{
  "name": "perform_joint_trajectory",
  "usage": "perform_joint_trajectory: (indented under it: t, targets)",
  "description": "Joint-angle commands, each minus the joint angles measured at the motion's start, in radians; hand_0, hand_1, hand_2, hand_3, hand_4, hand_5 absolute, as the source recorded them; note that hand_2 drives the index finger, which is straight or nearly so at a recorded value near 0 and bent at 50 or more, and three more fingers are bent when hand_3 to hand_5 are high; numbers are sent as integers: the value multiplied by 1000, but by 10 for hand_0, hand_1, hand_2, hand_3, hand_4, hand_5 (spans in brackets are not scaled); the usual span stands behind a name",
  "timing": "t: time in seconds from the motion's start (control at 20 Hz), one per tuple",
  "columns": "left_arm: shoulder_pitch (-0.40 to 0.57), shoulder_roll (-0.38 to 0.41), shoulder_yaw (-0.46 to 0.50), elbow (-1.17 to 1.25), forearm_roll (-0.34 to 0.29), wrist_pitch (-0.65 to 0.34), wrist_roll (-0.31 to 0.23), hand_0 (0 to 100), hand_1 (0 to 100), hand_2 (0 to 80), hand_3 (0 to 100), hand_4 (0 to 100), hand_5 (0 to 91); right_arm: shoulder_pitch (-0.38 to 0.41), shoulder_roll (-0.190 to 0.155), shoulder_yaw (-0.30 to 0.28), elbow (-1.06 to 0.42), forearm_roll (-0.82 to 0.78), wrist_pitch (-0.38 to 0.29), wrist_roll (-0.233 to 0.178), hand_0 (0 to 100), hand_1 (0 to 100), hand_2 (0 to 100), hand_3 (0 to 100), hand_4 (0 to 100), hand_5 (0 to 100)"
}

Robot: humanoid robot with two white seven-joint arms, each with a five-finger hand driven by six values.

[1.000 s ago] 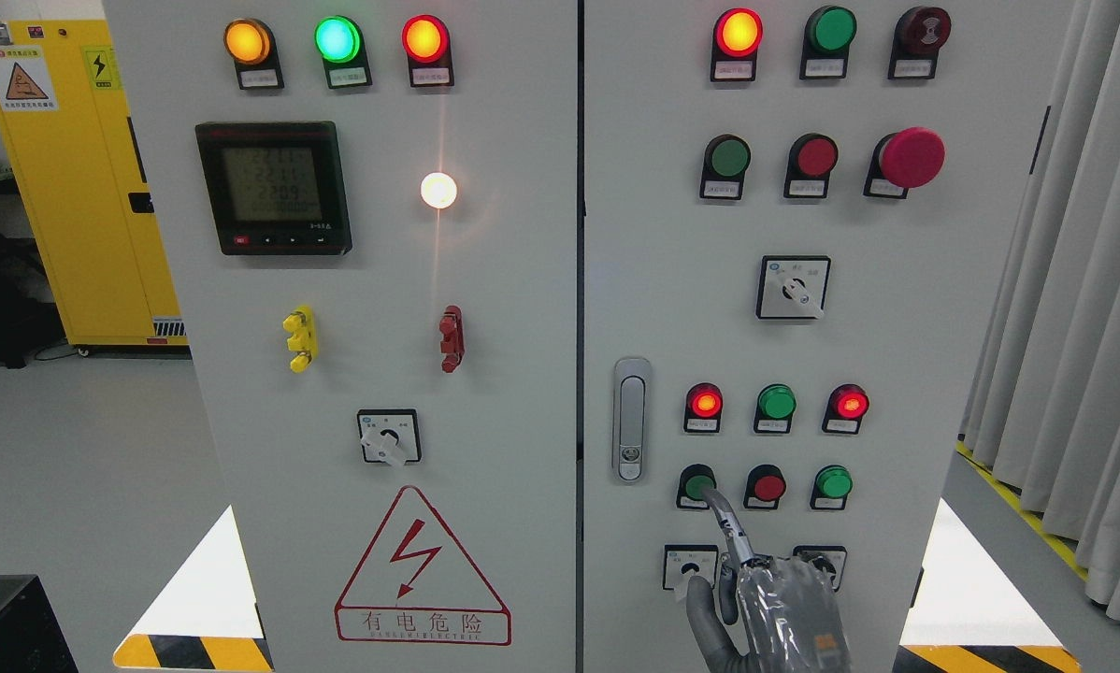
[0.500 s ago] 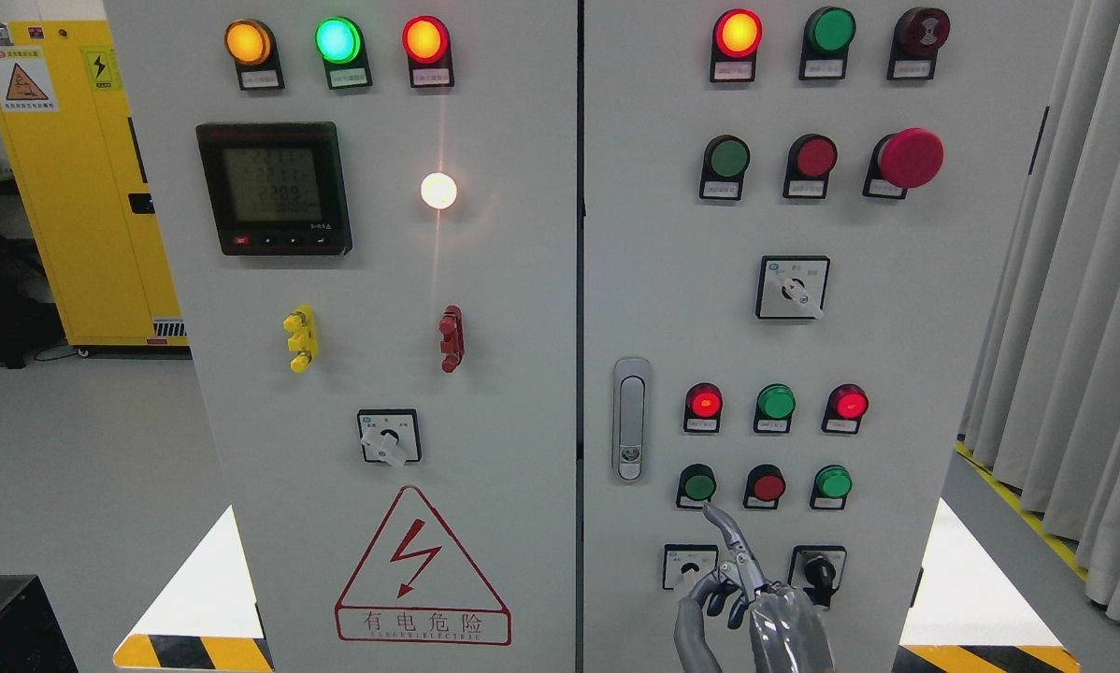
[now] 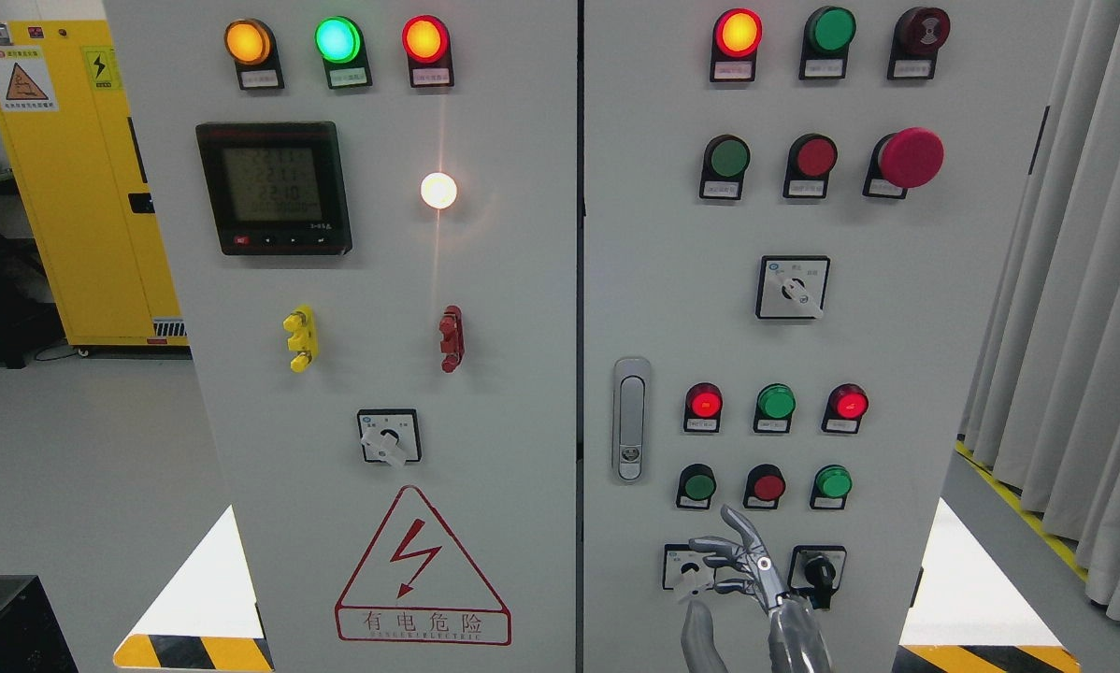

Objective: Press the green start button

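Observation:
The green start button point(image 3: 698, 486) sits at the left of the lower button row on the right cabinet door point(image 3: 897, 327). My right hand point(image 3: 726, 561) rises from the bottom edge just below that row, in front of the lower left selector switch point(image 3: 682, 565). Its fingers are spread loosely and hold nothing. The longest fingertip ends a little below and to the right of the green button, apart from it. My left arm does not show.
Beside the green button are a red button point(image 3: 768, 486) and another green one point(image 3: 833, 482). Indicator lamps point(image 3: 776, 403) sit above, a black selector switch point(image 3: 817, 567) at lower right, a door handle point(image 3: 629, 421) to the left. Grey curtains point(image 3: 1074, 327) hang at right.
My right hand has drawn down and away from the green button, which its extended index finger was touching a second ago. The other fingers have uncurled and spread.

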Motion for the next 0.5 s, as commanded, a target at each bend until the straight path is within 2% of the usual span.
perform_joint_trajectory:
  t: [0.0, 0.45]
  targets:
    - [0, 0, 1, 0, 0, 0, 1, 120, 556, 0, 0, 0, 0, 9, -2, 11, -13, -38, 0, 0, 678, 778, 0, 0, 0, 0]
    - [0, 1, -1, 0, 0, 0, 1, 120, 556, 0, 0, 0, 0, 23, -5, 19, -19, -34, -8, 5, 633, 779, 0, 0, 0, 0]
